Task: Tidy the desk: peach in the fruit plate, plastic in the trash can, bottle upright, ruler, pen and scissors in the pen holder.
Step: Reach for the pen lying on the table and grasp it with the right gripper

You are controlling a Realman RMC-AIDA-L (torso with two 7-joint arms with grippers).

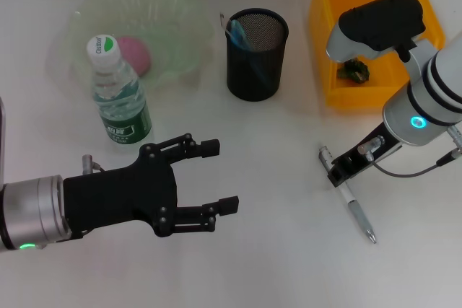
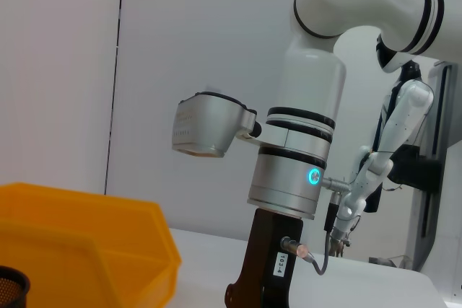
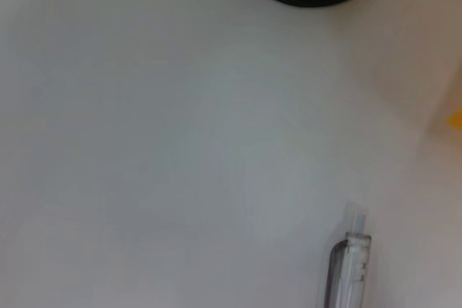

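Pen (image 1: 351, 196) flat, tip toward robot.

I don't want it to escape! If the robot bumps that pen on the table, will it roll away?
Probably a bit. The pen lies flat on the smooth white table and looks round and thin, so a sideways nudge may roll it. Its clip could stop it soon. It looks stiff and light. The right end effector is at its top end.

Plenty of open desk (image 1: 289, 250) across the lower middle of the head view, but the pen holder (image 1: 257, 54) and yellow bin (image 1: 361, 70) crowd the upper right.
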